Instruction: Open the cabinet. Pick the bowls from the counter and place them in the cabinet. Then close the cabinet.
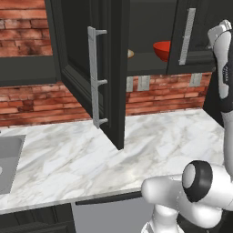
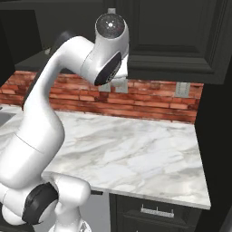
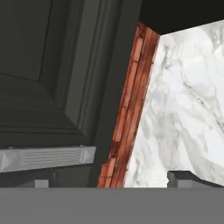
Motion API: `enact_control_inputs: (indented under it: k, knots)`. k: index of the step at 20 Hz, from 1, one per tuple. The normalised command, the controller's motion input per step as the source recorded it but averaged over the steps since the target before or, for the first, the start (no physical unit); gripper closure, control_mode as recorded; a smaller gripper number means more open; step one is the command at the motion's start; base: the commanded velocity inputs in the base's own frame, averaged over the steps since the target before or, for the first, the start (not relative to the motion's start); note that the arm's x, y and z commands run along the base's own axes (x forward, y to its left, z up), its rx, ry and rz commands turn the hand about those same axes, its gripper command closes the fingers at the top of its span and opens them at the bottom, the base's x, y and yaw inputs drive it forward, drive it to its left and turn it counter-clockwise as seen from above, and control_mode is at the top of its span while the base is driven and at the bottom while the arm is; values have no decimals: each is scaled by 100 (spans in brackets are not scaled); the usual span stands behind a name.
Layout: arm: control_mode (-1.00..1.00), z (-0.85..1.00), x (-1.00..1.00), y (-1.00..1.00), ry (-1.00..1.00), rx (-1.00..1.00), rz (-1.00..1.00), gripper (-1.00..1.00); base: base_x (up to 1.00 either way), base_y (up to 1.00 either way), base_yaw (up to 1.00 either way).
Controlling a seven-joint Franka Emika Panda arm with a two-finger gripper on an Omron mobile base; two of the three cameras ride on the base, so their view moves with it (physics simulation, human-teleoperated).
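Jaws stand wide apart on my gripper and hold nothing; only the 2 fingertips peek up at the bottom of the hand view. Just above the left one a ribbed silver bar handle lies across a raised-panel door of the cabinet. I judge the closing step is next. The risk: pushing the matte charcoal door off-centre so the fingers slip on the smooth bar. Both bowls sit inside, the glossy red bowl and the tan-rimmed bowl, above the veined white marble counter.
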Motion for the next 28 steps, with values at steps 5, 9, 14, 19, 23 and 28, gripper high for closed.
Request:
enact_control_inputs:
  k: [5,9,14,19,23,28]
  knots:
    - [-100,-39,-77,-3,-24,-2,6,-100,0,0,0]
    - [-100,-18,-55,0,-14,-2,7,-100,0,0,0]
    - [-100,-7,-41,2,-9,-2,2,-100,0,0,0]
    - [-100,-1,-54,0,-14,-1,1,-100,0,0,0]
    - [-100,0,-63,2,-10,0,2,-100,0,0,0]
    - [-100,0,-61,25,-9,0,1,-100,0,0,0]
